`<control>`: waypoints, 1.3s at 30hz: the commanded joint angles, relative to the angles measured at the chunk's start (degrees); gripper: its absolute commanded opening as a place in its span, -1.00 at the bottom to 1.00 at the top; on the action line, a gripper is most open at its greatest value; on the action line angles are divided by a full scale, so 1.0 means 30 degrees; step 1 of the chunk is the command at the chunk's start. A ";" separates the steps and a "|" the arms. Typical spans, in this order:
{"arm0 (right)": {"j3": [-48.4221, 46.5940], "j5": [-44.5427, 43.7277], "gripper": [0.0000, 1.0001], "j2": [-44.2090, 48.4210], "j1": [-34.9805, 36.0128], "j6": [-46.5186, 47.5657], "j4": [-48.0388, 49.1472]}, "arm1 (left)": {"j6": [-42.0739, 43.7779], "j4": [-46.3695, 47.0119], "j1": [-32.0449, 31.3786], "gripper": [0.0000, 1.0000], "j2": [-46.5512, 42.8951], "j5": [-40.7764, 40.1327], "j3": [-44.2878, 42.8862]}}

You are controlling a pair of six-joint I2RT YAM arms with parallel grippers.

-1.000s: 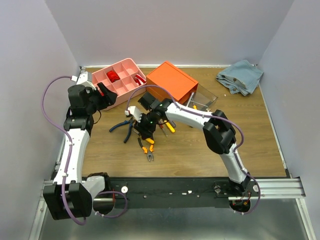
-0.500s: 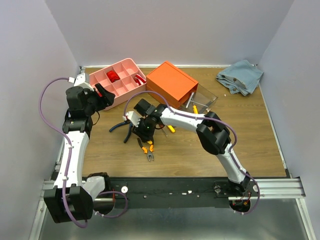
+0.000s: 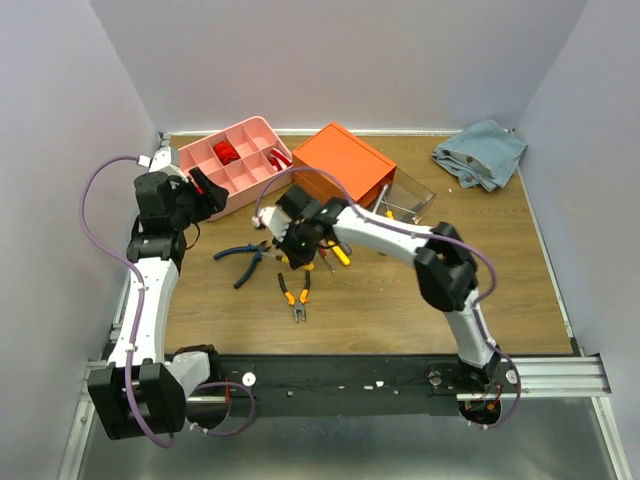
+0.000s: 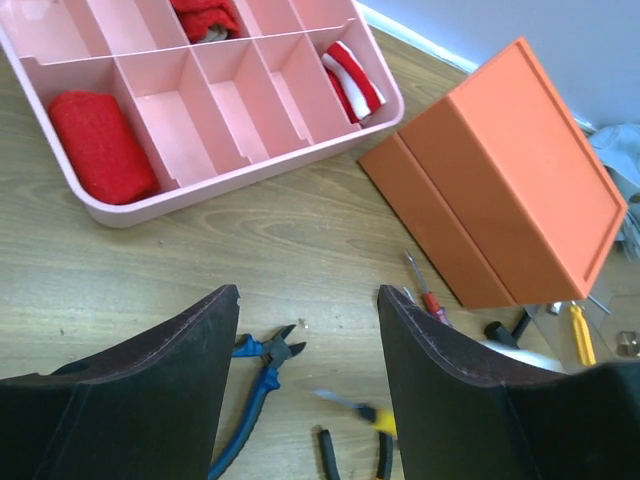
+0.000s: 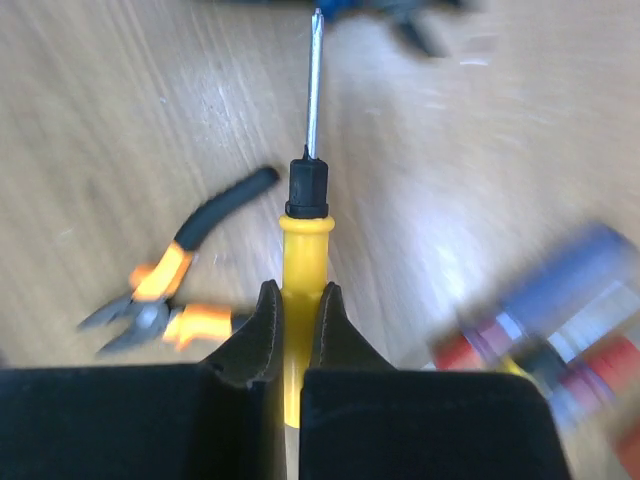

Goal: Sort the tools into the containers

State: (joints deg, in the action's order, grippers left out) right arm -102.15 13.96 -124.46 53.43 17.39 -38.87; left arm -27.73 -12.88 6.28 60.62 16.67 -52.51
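My right gripper point(image 5: 297, 305) is clamping the yellow screwdriver point(image 5: 304, 240), orange pliers point(image 5: 160, 300) lying at eight o'clock; I am holding the left gripper point(image 4: 305, 310) open, tray point(image 4: 250, 172) at eleven o'clock.

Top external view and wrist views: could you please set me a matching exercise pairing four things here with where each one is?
Things:
1. yellow-handled screwdriver
2. blue-handled pliers
3. orange-handled pliers
4. blue-grey cloth

Places:
A. far right corner of the table
B. flat on the table, just left of the right gripper
C. clamped between the right gripper's fingers
D. flat on the table, on the near side of the right gripper

Pairs: 1-C, 2-B, 3-D, 4-A.
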 commanded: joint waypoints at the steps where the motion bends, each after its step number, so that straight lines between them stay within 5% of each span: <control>1: 0.0998 0.0097 -0.99 0.5680 -0.1957 -0.1837 -0.0519 | -0.0542 0.0632 0.0337 0.33 0.0797 -0.0753 -0.0514; 12: 0.7123 -0.4387 -0.99 1.1780 -0.8658 -0.5206 0.0829 | -0.1598 0.1276 0.0366 0.18 0.3172 0.0217 -0.2037; 18: 0.7477 -0.2460 -0.99 1.1285 -1.1947 -0.9629 0.0476 | -0.1452 0.1277 0.0366 0.18 0.3494 0.0099 -0.1774; 26: 0.6863 -0.0143 -0.96 1.0025 -1.2448 -1.0980 0.1033 | -0.1393 0.1072 0.0366 0.18 0.3201 0.0099 -0.1217; 28: 0.6629 0.0210 -0.62 0.9819 -1.2448 -1.0981 0.1005 | -0.1393 0.1130 0.0366 0.18 0.3201 0.0099 -0.1217; 29: 0.6396 0.0414 -0.07 0.9731 -1.2448 -1.1068 0.0946 | -0.1422 0.1131 0.0366 0.18 0.3259 0.0128 -0.1217; 32: 0.6043 0.1611 0.53 0.9992 -1.2448 -1.0690 0.0829 | -0.1539 0.1276 0.0366 0.18 0.3436 0.0099 -0.1334; 39: 0.5045 0.2646 0.65 1.1719 -1.0141 -0.6864 0.0886 | -0.2007 0.1687 0.0366 0.18 0.3787 0.0509 -0.1422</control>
State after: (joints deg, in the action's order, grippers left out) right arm -84.16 18.87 -94.32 16.27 -12.62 -36.97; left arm -32.34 -10.09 7.07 71.09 16.56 -56.69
